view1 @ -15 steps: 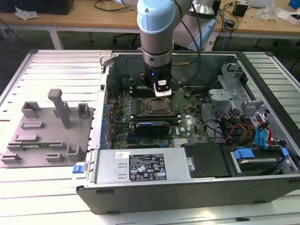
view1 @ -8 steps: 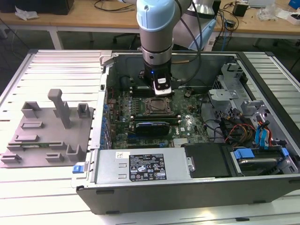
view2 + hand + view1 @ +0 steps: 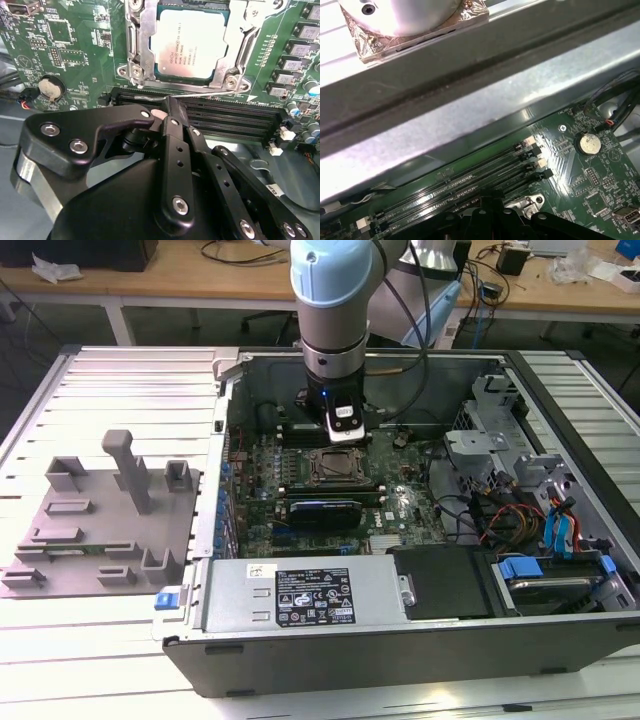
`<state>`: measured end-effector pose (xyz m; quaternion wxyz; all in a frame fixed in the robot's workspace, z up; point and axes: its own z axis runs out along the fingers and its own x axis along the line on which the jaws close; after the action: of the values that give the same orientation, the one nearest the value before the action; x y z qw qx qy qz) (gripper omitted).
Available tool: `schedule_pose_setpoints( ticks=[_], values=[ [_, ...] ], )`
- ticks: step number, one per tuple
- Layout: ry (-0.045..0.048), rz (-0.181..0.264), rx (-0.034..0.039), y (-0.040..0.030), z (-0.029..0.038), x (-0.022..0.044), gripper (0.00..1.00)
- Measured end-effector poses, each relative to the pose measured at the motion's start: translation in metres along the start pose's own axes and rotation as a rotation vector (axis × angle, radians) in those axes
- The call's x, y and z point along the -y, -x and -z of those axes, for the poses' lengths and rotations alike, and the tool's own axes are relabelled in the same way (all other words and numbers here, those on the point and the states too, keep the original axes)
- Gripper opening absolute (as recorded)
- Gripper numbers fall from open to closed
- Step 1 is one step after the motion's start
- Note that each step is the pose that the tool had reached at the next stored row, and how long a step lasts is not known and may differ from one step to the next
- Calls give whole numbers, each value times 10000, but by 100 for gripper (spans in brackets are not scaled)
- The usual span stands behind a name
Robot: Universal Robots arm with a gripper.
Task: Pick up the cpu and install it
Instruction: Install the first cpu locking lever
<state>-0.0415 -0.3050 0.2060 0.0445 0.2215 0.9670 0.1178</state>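
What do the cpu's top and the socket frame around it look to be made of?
The cpu top looks like matte silvery-white metal, evenly dull under the light. The socket frame looks like shiny bare metal, perhaps plated steel, going by its bright glints.

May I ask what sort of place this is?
Probably a robotics lab or workshop: a robot arm reaches into an open computer case on a slatted metal table, with cluttered wooden benches behind.

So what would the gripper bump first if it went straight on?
Probably the black memory slots beside the cpu: the gripper points at them in the second wrist view, though depth is unclear.
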Motion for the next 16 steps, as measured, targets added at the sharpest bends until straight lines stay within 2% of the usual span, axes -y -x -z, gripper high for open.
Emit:
schedule_pose_setpoints(
  ticks=[16],
  values=[
    [14, -1, -4, 10, -17, 28, 11]
  ],
)
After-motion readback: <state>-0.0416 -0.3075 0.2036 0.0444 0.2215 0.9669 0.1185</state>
